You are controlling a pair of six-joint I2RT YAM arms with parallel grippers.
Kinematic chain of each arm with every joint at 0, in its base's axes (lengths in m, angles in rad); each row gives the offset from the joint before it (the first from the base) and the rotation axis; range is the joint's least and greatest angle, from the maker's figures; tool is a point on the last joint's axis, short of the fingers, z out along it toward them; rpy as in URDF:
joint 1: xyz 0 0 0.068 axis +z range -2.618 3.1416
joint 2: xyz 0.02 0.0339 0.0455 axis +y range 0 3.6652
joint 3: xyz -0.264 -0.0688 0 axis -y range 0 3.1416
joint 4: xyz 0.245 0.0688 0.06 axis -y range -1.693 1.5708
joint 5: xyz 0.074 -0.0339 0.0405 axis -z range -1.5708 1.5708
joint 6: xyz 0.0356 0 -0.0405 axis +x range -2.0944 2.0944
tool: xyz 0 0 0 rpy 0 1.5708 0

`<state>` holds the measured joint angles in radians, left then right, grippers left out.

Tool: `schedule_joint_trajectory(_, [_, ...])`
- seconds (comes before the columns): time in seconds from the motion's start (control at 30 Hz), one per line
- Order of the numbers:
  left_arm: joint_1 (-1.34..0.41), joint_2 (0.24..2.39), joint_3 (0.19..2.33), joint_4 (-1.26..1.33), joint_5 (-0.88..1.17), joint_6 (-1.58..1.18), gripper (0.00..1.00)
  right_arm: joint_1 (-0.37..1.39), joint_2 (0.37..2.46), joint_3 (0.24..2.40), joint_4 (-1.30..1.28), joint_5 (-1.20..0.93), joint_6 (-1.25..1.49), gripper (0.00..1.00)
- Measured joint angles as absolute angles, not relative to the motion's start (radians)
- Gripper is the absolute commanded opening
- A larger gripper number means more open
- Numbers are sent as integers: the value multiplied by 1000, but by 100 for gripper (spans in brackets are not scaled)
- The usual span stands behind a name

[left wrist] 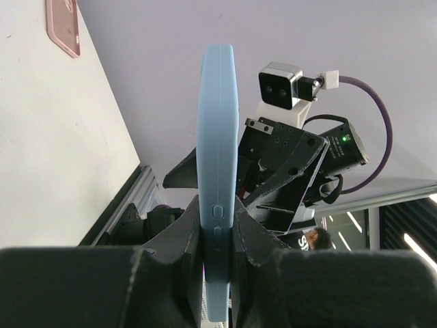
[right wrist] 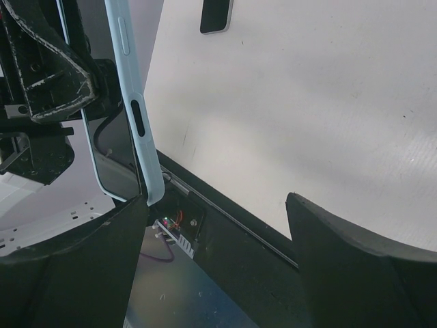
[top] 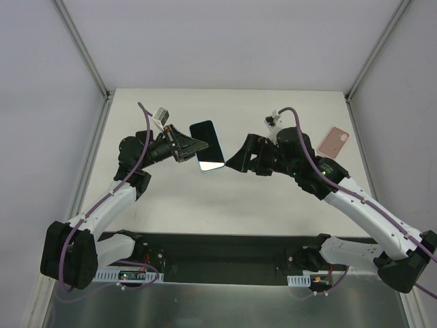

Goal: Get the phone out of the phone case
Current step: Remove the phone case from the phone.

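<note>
The phone in its light blue case (top: 207, 147) is held in the air above the table, its dark screen up in the top view. My left gripper (top: 196, 147) is shut on its left edge. In the left wrist view the case (left wrist: 217, 123) stands edge-on between the two pads, with my left gripper (left wrist: 217, 229) clamped at the side buttons. My right gripper (top: 232, 162) is open just right of the phone. In the right wrist view the case (right wrist: 133, 102) hangs at the left, its lower corner by the left finger of my right gripper (right wrist: 217, 201); nothing is between the jaws.
A pink phone case (top: 332, 141) lies on the white table at the back right and also shows in the left wrist view (left wrist: 63, 27). A dark flat object with a pale edge (right wrist: 217, 15) lies on the table. A black strip (top: 225, 249) runs along the near edge.
</note>
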<state>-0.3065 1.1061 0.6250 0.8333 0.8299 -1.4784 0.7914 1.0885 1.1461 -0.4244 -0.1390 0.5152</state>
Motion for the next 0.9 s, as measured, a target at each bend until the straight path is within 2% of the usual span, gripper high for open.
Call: schedule_joint_trajectory(0.9, [-292, 1107, 621, 825, 828, -1473, 0, 787, 1188, 1146, -403, -136, 513, 83])
